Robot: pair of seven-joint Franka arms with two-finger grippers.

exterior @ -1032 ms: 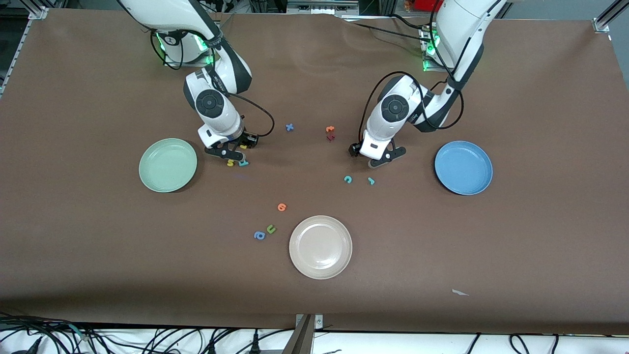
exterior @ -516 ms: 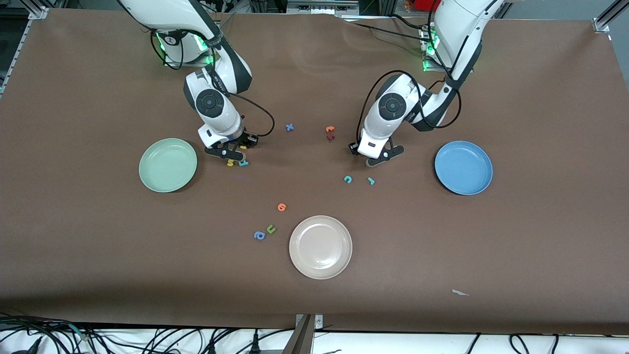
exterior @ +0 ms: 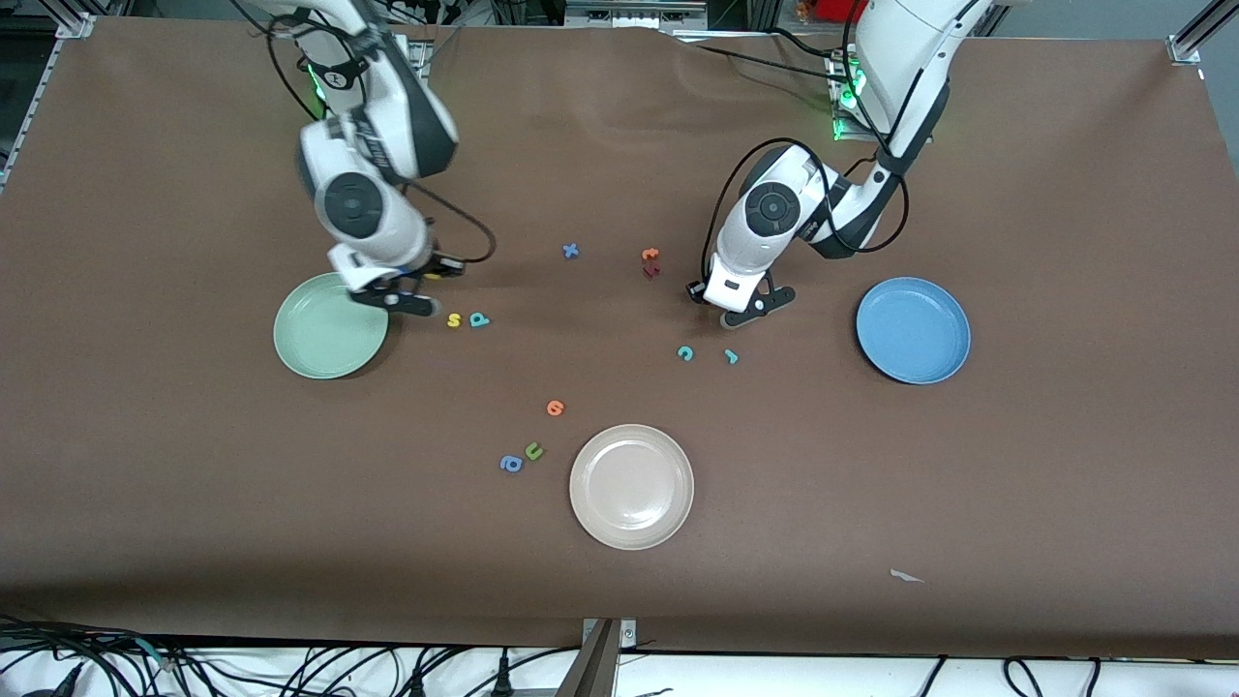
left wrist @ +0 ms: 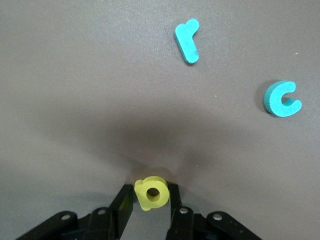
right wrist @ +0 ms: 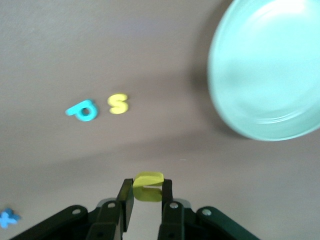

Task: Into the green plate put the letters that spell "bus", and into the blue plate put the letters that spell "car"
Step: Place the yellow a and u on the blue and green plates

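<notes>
Two grips noted: right gripper (right wrist: 146,197) pinching yellow u (right wrist: 148,186) beside green plate (exterior: 330,325); left gripper (left wrist: 151,202) clamping yellow a (left wrist: 151,192). Risk: slippage mid-carry, thin foam.

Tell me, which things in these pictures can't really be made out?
- Yellow u in the right gripper: front view, hidden under that arm's hand.
- Yellow a in the left gripper: front view, hidden likewise.
- Green plate: right wrist view, blurred, cut off by the edge.
- Two reddish letters: front view, too small to read.
</notes>
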